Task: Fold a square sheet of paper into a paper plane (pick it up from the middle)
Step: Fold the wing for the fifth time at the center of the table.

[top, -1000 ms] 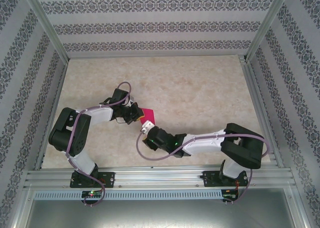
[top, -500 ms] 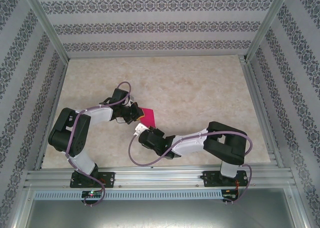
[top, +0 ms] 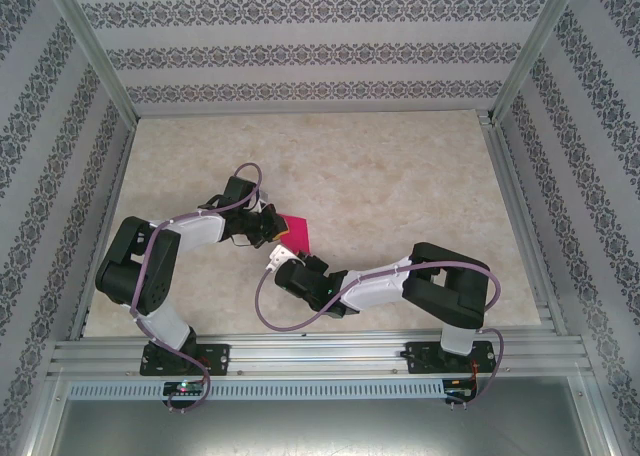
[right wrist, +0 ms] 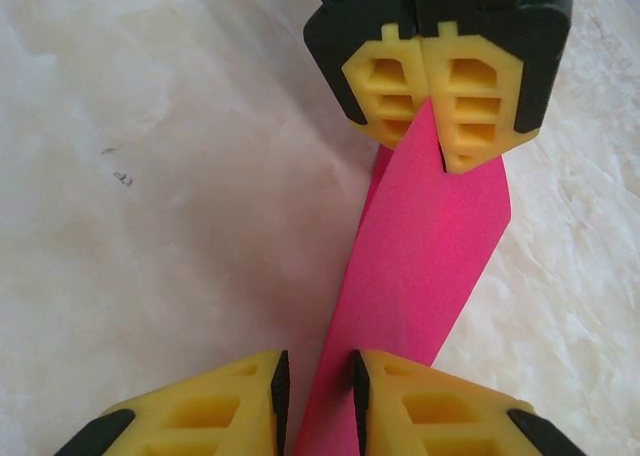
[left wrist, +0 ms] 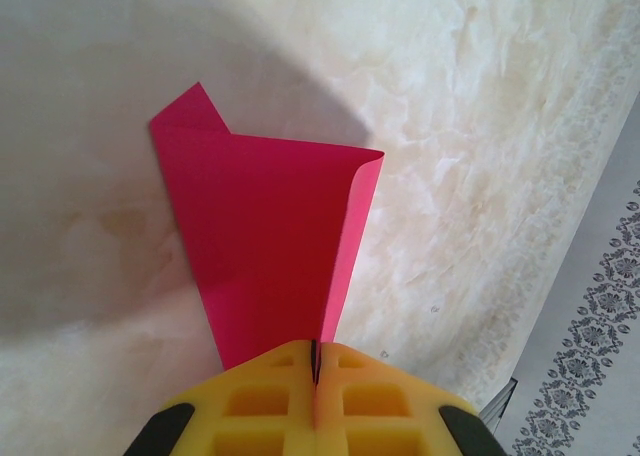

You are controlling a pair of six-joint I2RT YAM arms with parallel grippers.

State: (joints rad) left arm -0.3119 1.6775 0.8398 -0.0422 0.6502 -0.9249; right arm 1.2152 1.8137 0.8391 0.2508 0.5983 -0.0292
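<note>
Mid-fold step: the left claw (left wrist: 315, 364) is clamping shut on one end of the folded pink paper (left wrist: 265, 246), holding it over the tabletop (left wrist: 480, 126) left of centre, with a corner flap sticking out at the far end. The right claw (right wrist: 318, 376) is straddling the opposite end, its fingers narrowly apart with the paper between them and not visibly gripping. The next move is probably calling for a square pinch there, keeping the layers aligned.

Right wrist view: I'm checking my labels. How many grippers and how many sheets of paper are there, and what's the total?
grippers: 2 (left gripper, right gripper)
pink paper: 1
total: 3
</note>
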